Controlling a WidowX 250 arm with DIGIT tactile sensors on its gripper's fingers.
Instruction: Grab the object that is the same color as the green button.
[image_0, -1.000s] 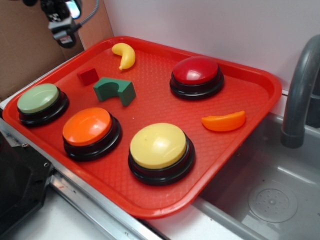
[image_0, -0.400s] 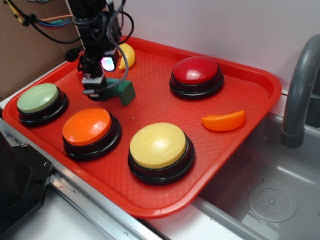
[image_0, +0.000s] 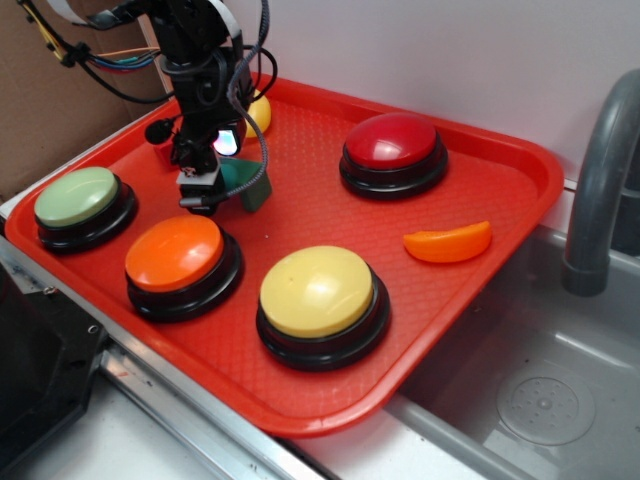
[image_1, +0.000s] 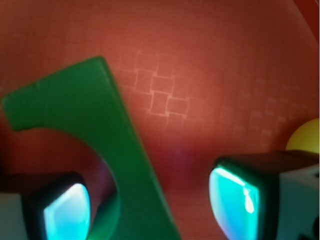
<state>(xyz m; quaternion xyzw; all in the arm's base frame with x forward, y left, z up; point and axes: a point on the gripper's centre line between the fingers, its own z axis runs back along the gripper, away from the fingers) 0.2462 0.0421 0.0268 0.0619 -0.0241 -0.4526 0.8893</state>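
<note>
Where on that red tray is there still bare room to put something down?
The widest bare patch on the tray lies mid-tray, bordered by the red button, the yellow button and the orange slice. The near right corner below the slice is also free. The left end is crowded: the gripper over the green block, with the green button and orange button close by.

You can see a big red plastic tray with a bumpy floor. On it sit four round push buttons on black bases: a pale green dome button at the left edge, an orange dome button next to it, a yellow dome button near the front, and a dark red dome button at the back. A small dark green block with an arch notch lies between them. A little orange toy slice lies near the right side, and a yellow toy banana lies at the back.
</note>
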